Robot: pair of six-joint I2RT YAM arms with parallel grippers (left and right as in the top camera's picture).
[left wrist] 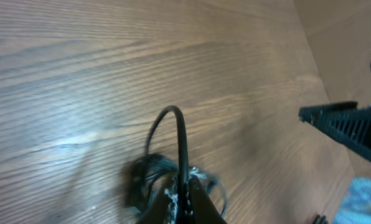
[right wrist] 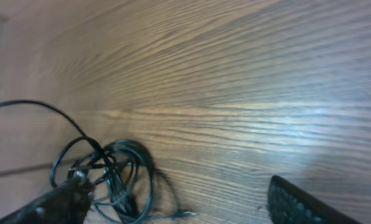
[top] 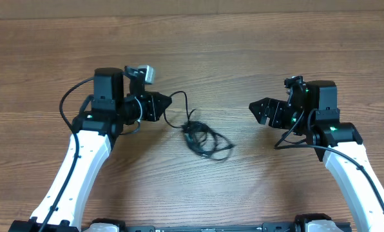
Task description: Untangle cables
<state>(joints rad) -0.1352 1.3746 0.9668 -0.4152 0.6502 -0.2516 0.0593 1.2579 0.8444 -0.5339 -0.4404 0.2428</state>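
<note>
Currently your left claw [top: 169,103] is pinched tight on one strand of the cables [top: 201,138]. Seen from overhead, it points toward 3 o'clock. The strand leaves its tips, arches toward 1 o'clock, then drops back into the heap. The rest of the cables lie on the surface [top: 243,45] as a loose knot of thin black loops. They sit between 4 and 5 o'clock from the left claw's tips, and near them. In your left wrist view the tips meet at the bottom edge. The strand rises from between them in a narrow hoop, with the blurred bundle just to its left.

Your right claw [top: 255,111] stands wide apart and holds nothing. It points toward 9 o'clock, facing the left claw across the cables. From overhead the knot lies at about 8 o'clock from its tips, with bare wood showing between the nearest loop and the claw. In your right wrist view one tip shows at the bottom left and the other at the bottom right, with a broad gap between them. The left-hand tip overlaps the edge of the knot in that view, and you cannot tell from it alone whether they touch. One thin end trails out of the knot along the bottom edge, into the gap.
</note>
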